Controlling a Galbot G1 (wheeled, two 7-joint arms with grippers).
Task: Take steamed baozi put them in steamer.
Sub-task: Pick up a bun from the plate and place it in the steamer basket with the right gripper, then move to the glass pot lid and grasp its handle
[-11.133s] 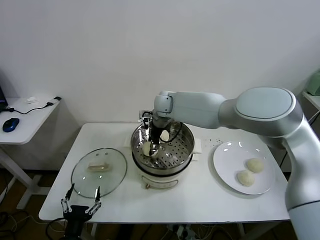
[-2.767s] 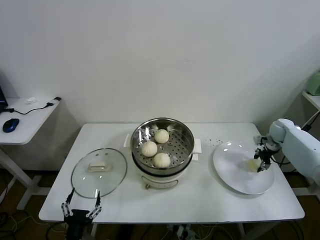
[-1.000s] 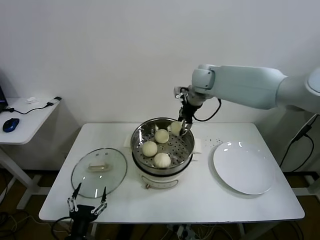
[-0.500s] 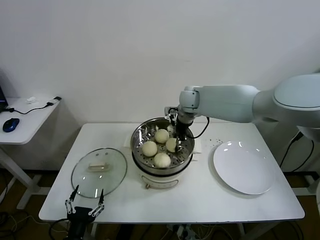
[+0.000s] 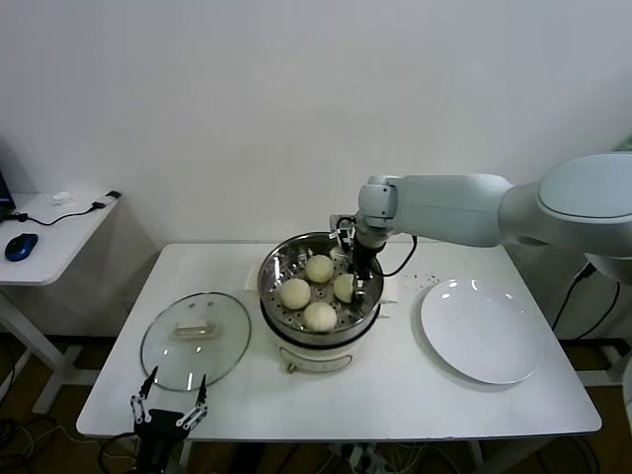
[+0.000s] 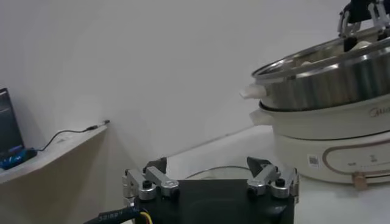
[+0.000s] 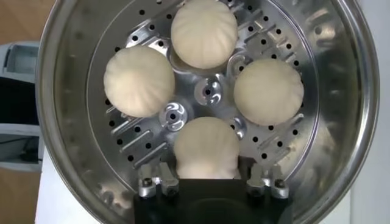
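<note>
The round, shiny stainless-steel steamer [image 5: 321, 286] with its perforated tray stands on a cream-white electric base near the middle of the white desk [image 5: 395, 385]. Four small, smooth, cream-white steamed baozi [image 7: 204, 31] lie inside it on the tray, spaced around the tray's centre without touching one another.

The right pincer [image 5: 354, 275] reaches down into the steamer from the far right side, its arm stretching across from the robot's right. In the right wrist view the right pincer [image 7: 207, 181] sits directly over the nearest bun [image 7: 206, 146]; its fingers [image 7: 152, 182] stand apart on either side of that bun, partly open, with small gaps visible between the tips and the dough, so the bun rests on the tray and nothing is gripped (the bun hides the inner faces of the tips, so light contact cannot be ruled out).

The left pincer [image 5: 168, 410] hangs low at the near left edge of the desk, in front of the round glass lid [image 5: 196, 339], which lies flat on the desk to the left of the steamer. In the left wrist view the left pincer [image 6: 210, 181] has its fingers spread wide and holds nothing.

A flat white plate [image 5: 482, 329] lies on the desk to the right of the steamer, well apart from the lid. A smaller side table [image 5: 49, 232] with a blue computer mouse [image 5: 21, 246] stands off to the left.
</note>
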